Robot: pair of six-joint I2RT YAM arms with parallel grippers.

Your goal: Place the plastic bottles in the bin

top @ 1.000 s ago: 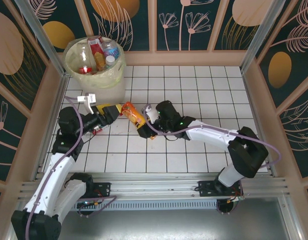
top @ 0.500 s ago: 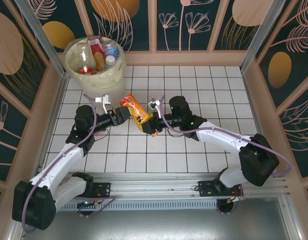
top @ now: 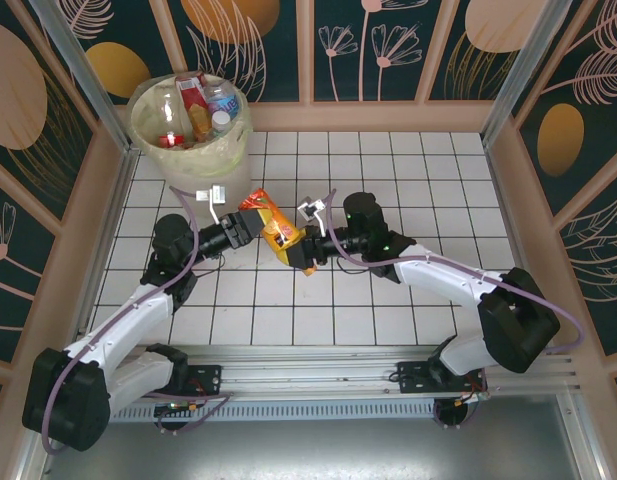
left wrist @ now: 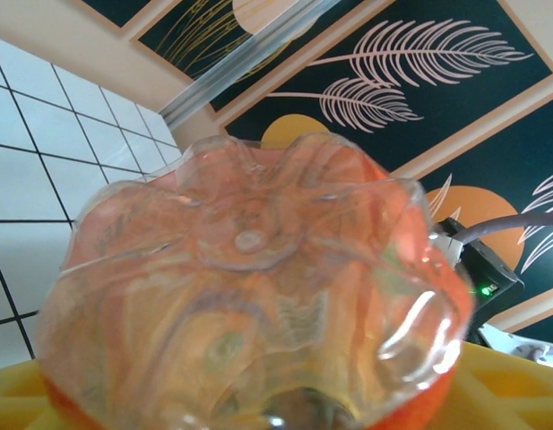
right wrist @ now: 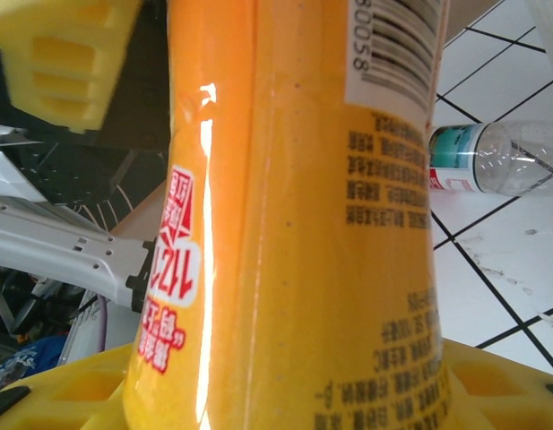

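orange bottle (top: 278, 232), red-and-yellow label, clear petal-shaped base, slants over the middle of the tiled table (top: 408, 180); right gripper (top: 310, 252) clamped on one end; left gripper (top: 245, 226) fingers flank its base, grip unclear

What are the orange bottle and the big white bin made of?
The orange bottle looks like thin, glossy clear plastic: its bumpy bottom is see-through with bright glints. The bin seems smooth white plastic, probably hard. Its bag looks like thin, yellowish, see-through plastic film.
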